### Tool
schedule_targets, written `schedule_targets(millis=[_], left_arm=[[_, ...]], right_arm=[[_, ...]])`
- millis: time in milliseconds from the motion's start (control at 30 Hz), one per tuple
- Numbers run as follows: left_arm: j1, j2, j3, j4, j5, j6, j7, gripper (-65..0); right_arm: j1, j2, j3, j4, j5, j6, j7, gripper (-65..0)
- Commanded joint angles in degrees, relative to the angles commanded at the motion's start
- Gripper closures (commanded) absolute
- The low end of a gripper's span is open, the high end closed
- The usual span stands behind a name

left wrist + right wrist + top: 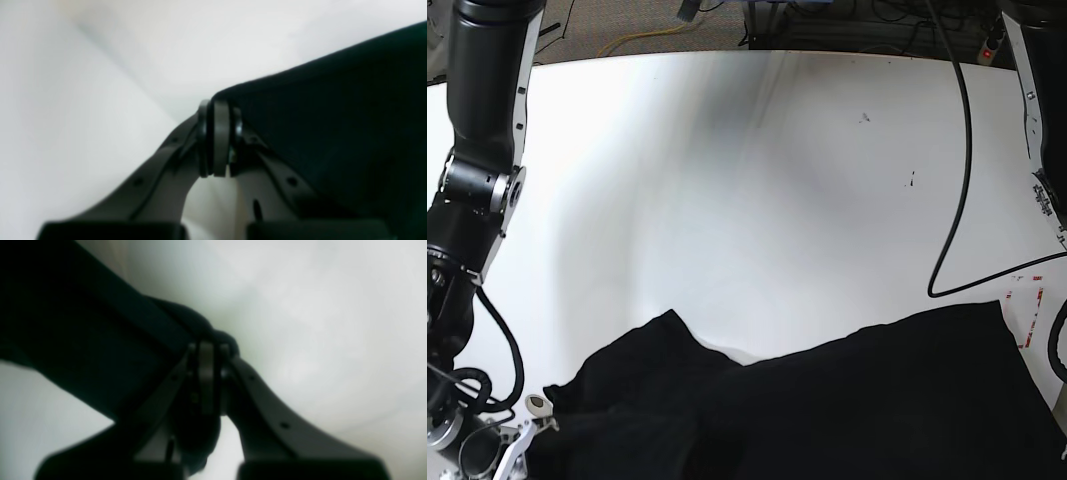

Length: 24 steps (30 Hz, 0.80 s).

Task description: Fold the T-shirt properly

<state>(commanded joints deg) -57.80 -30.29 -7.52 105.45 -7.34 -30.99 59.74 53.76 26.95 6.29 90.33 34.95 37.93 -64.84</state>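
Black T-shirt [827,400] spread across the near edge of the white counter [757,170], plain side up. Left gripper [218,138]: jaws clenched on a cloth edge. Right gripper [206,378]: jaws clenched on a bunched fold. Black cable [957,150] trails at one side.
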Motion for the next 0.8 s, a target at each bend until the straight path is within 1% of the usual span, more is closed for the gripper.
schedule_targets(millis=[67, 133, 200, 267, 333, 400, 500, 567, 633, 700, 800], left_arm=[[4.4, 0.09, 0.0, 3.52, 0.0, 0.0, 0.09, 0.0], [9.32, 0.35, 0.0, 6.77, -0.09, 0.0, 1.58, 0.0], [13.36, 2.73, -0.09, 9.58, -0.09, 0.0, 4.66, 0.0], [16.97, 4.84, -0.18, 10.29, -0.18, -0.09, 7.91, 0.0], [20.04, 5.63, -0.62, 10.46, -0.18, -0.09, 9.93, 0.0], [23.91, 6.07, -2.11, 10.46, -0.26, -0.53, 10.55, 0.0], [31.12, 8.88, -5.01, 10.46, -0.26, -4.4, 10.81, 0.0], [35.08, 10.2, -6.86, 10.46, -0.09, -6.59, 12.13, 0.0], [40.35, 10.99, -8.7, 10.29, 0.18, -9.01, 13.45, 0.0], [44.92, 11.08, -8.97, 10.29, 0.18, -9.01, 13.45, 0.0], [51.87, 11.08, -9.41, 10.2, 0.18, -9.01, 13.45, 0.0]], right_arm=[[-6.15, 0.0, 2.55, 3.6, 0.88, 0.0, -0.09, 0.0], [-11.52, -0.18, 4.13, 6.51, 2.2, 0.0, -0.09, 0.0], [-17.14, -0.26, 5.45, 9.32, 2.55, 0.0, -0.09, 0.0], [-22.33, -0.53, 7.38, 11.52, 2.81, 0.0, -0.09, 0.0], [-26.99, -2.9, 9.14, 13.8, 2.81, 0.0, -0.09, 0.0], [-31.03, -4.48, 10.46, 16.26, 2.37, 0.0, -0.09, 0.0], [-38.33, -6.42, 11.34, 18.99, 2.29, 0.0, -0.09, 0.0], [-42.2, -7.65, 11.78, 20.4, 2.29, 0.0, -0.09, 0.0], [-46.86, -10.11, 15.03, 21.19, 2.46, 0.0, -0.09, 0.0], [-49.41, -11.43, 16.09, 21.27, 2.29, 0.0, -0.09, 0.0], [-53.36, -12.4, 16.44, 21.19, 2.29, 0.0, 0.18, 0.0]])
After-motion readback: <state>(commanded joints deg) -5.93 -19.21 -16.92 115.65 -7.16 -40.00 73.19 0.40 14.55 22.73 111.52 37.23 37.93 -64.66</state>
